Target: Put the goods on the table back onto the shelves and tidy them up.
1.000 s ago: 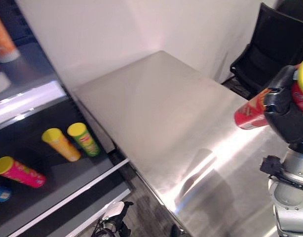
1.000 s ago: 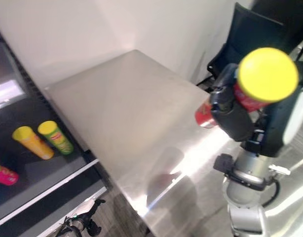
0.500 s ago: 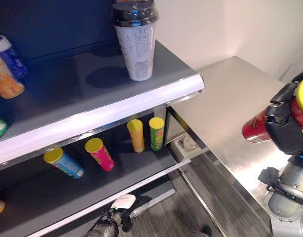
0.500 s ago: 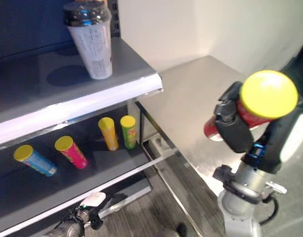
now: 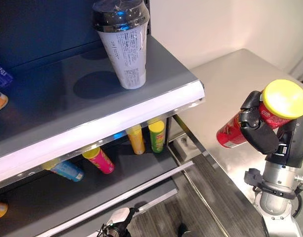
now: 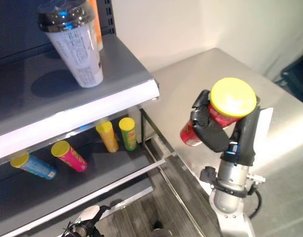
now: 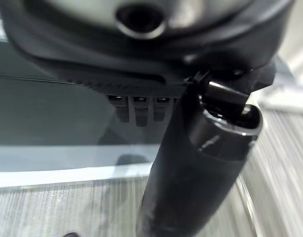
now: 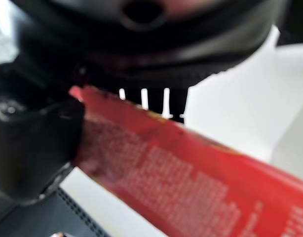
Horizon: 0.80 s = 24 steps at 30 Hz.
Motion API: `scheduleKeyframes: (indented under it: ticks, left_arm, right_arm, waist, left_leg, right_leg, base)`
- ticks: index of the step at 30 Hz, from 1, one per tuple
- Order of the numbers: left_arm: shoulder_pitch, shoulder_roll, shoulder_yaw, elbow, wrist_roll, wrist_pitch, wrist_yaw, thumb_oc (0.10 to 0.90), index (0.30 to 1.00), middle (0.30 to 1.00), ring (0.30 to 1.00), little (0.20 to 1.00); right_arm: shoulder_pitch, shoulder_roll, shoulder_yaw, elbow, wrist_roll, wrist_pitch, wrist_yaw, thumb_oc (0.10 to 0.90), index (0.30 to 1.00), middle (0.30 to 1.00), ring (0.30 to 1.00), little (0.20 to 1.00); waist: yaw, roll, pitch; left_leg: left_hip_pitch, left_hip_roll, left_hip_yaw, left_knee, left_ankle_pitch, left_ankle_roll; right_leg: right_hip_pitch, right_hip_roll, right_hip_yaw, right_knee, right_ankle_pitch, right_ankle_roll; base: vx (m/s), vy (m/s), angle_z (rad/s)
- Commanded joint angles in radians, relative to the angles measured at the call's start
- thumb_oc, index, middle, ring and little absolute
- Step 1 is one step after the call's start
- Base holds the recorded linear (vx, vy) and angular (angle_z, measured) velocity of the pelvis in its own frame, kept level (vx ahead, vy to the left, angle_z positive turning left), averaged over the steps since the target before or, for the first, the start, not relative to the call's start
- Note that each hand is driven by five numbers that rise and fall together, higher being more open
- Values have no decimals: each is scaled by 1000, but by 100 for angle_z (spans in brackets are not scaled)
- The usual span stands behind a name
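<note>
My right hand [image 5: 258, 129] is shut on a red tube can [image 5: 229, 137] with a yellow lid [image 5: 284, 98]. It holds the can tilted in the air over the steel table's [image 5: 230, 81] left edge, to the right of the shelves. The can's bottom points toward the lower shelf [image 5: 141, 170]. In the right wrist view the red can [image 8: 191, 182] runs across the palm, with the thumb [image 8: 33, 148] pressed on it. My left hand [image 5: 117, 216] hangs low near the floor, below the shelves; its thumb [image 7: 201, 163] is straight and it holds nothing.
A tall white cup with a black lid [image 5: 123, 47] stands on the upper shelf [image 5: 156, 79]. Several tube cans stand on the lower shelf: orange [image 5: 136, 139], green [image 5: 156, 136], pink [image 5: 99, 159], blue [image 5: 67, 170]. A socket box [image 5: 187, 144] sits between shelf and table.
The camera has swung from the table toward the shelves. The right hand still holds the red can, and now shows nearer the shelf's right end.
</note>
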Motion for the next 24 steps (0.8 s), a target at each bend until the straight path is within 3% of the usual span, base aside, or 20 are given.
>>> scheduleKeyframes:
  ticks: [1, 4, 6, 7, 9, 12, 17, 18, 24]
  left_arm:
    - [-72, 16, 19, 5, -28, -39, 28, 800, 900, 900, 900, 900]
    - [-71, 16, 23, 16, -18, -34, 35, 800, 900, 900, 900, 900]
    - [-70, 14, 24, 17, -18, -35, 36, 800, 900, 900, 900, 900]
    - [-70, 18, 8, -2, -26, -47, 9, 800, 900, 900, 900, 900]
    - [-82, 3, 7, -2, -47, -41, 5, 800, 900, 900, 900, 900]
    - [-74, 4, -9, -1, -26, -39, -2, 800, 900, 900, 900, 900]
    - [-73, 18, 18, 45, -15, -23, 8, 800, 900, 900, 900, 900]
    - [9, -131, 266, 298, -205, 18, 14, 800, 900, 900, 900, 900]
    - [-1, -126, 289, 307, -212, 15, 23, 800, 900, 900, 900, 900]
  right_arm:
    - [-118, -34, -96, -140, 18, -95, -30, 400, 300, 300, 300, 300]
    - [-96, -47, -79, -131, 111, -109, 35, 400, 300, 300, 300, 300]
    - [-99, -51, -81, -125, 124, -113, 45, 400, 300, 300, 300, 300]
    - [-69, -91, -97, -128, 296, -143, 147, 400, 300, 300, 300, 300]
    - [-42, -77, -88, -88, 285, -123, 142, 400, 300, 300, 300, 300]
    - [-9, -55, -105, -99, 301, -108, 161, 400, 300, 300, 300, 300]
    - [3, -34, -121, -134, 215, -80, 132, 400, 300, 300, 300, 300]
    - [85, -100, -6, 77, 558, -49, 383, 400, 300, 300, 300, 300]
    - [92, -56, 5, 120, 594, -41, 377, 400, 300, 300, 300, 300]
  waist:
    - [-42, -47, -20]
    - [-53, -32, -35]
    - [-55, -30, -37]
    - [-62, -15, -32]
    - [-78, 22, -29]
    - [-99, 50, -30]
    - [-107, 49, -29]
    - [-29, 11, -75]
    - [-17, 8, -84]
  left_leg:
    - [-20, 21, 72, 56, -128, -46]
    - [12, 96, 70, 34, -103, -83]
    - [14, 95, 70, 27, -95, -86]
    - [19, 143, -4, -25, -13, -117]
    - [39, 163, -69, -86, -3, -131]
    - [66, 121, -64, -150, -9, -123]
    - [107, 31, -35, -199, -39, -90]
    - [46, -3, -2, -202, 46, -91]
    - [70, -4, -11, -202, 32, -90]
  right_leg:
    - [35, 13, 41, -28, 20, 63]
    - [27, -10, 39, -30, 27, 73]
    - [26, -9, 38, -30, 28, 72]
    - [0, -40, 30, -22, 35, 76]
    - [-24, -64, 42, 10, 28, 85]
    - [-38, -95, 57, 35, 48, 102]
    - [-55, -146, 86, 26, 106, 142]
    - [52, -58, 55, -123, 128, 125]
    - [59, -52, 50, -124, 117, 120]
  base:
    - [-26, 49, 16]
    - [11, 122, 10]
    - [-23, 132, -9]
    - [-41, 331, -28]
    - [43, 504, -5]
    - [72, 337, 8]
    - [49, 246, -3]
    - [53, 111, -15]
    - [90, -81, 3]
